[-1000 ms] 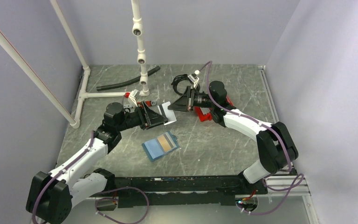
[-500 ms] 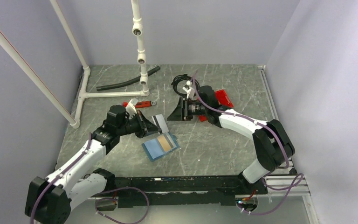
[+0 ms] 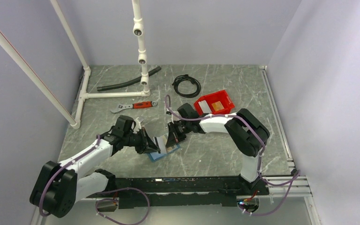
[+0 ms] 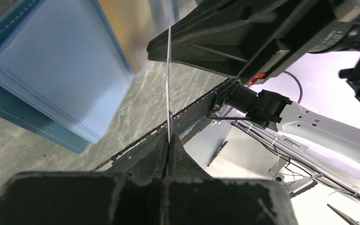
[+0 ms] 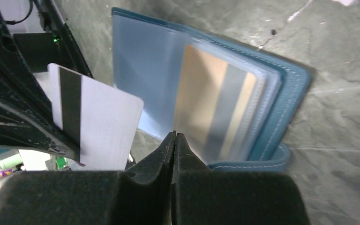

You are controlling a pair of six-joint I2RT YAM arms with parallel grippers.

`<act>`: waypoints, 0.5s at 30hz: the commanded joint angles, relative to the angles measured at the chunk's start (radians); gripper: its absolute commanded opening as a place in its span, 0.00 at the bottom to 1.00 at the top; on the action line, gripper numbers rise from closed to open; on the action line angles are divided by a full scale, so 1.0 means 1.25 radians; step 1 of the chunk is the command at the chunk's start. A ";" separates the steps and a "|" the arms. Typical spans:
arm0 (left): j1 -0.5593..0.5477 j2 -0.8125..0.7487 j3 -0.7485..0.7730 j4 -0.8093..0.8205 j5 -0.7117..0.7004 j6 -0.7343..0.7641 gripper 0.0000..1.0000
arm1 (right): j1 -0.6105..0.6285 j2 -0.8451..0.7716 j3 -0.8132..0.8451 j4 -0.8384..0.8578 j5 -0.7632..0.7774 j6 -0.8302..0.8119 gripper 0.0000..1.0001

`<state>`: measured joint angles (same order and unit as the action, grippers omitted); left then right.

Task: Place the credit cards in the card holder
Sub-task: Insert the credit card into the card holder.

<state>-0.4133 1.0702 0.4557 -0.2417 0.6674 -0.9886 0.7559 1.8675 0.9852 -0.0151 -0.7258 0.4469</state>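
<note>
Nearest the arm bases, the card holder [image 3: 162, 153] lies open and flat on the table [image 3: 206, 154], both grippers low over it. The tan card [image 5: 201, 103] is already in, under a clear pocket on the holder's right half. One card done.

The left gripper [image 3: 149, 142] has its fingers pinched tight on the white card [image 5: 98, 131]. The card is held up off the table beside the holder's left page, magnetic stripe showing in the right wrist view and edge-on in the left wrist view. It is not in a pocket yet, so what is left is lining up its free edge with a pocket mouth and sliding it in.

The right gripper [image 5: 174, 137] has its jaws fully closed with nothing seen between them, tips over the holder near the tan card. Whether they touch the plastic cannot be told.

It is hard to make out which pocket is free, since the clear sleeves blur together. The overhead view hides most of the holder under the two grippers.

Farther back is the red bin [image 3: 229, 96], with small flat pieces inside too small to identify. To its left are a wrench [image 3: 132, 106], a coiled cable [image 3: 186, 86], a black hose [image 3: 124, 83] and the white pipe frame [image 3: 142, 58].
</note>
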 commanded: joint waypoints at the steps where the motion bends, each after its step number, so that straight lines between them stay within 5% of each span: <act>1: 0.003 0.055 -0.027 0.056 0.020 0.003 0.00 | -0.009 0.002 0.011 0.034 0.047 -0.027 0.00; 15: 0.010 0.125 -0.078 0.139 0.005 0.002 0.00 | -0.018 0.021 -0.039 0.068 0.065 -0.004 0.00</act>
<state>-0.4088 1.2285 0.3744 -0.1055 0.6731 -0.9886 0.7380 1.8832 0.9569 0.0475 -0.6647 0.4507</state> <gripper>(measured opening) 0.010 0.007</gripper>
